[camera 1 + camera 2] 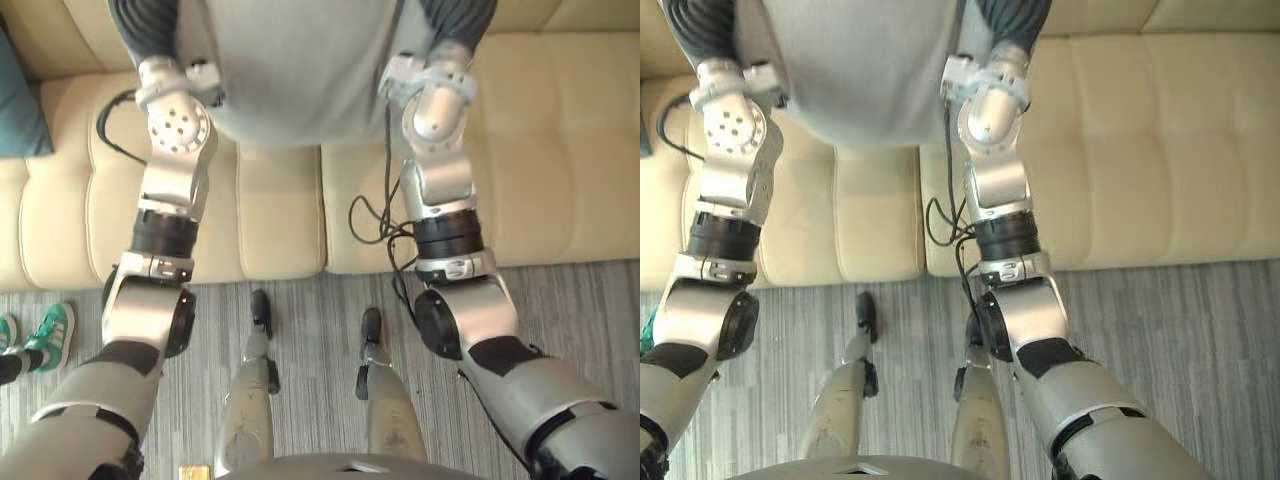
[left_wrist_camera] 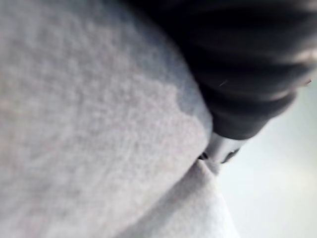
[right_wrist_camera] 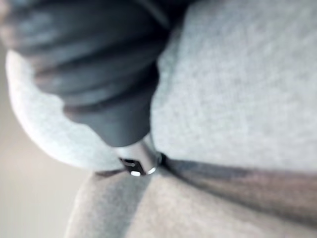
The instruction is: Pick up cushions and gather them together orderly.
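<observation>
A large grey cushion (image 1: 290,70) was covered in soft, matt cloth with a fine flat weave like linen, plain in both wrist views. Against it, the left hand (image 2: 247,74) and the right hand (image 3: 104,74) wore dark ribbed covers with a dull, rubbery look, and a small shiny silver part showed at the edge of each cover. The sofa (image 1: 560,150) was cream, smooth and faintly glossy like leather, stitched into padded panels. A teal cushion (image 1: 18,100) on it looked like matt cloth. The floor (image 1: 580,300) was grey carpet with a fine striped weave
</observation>
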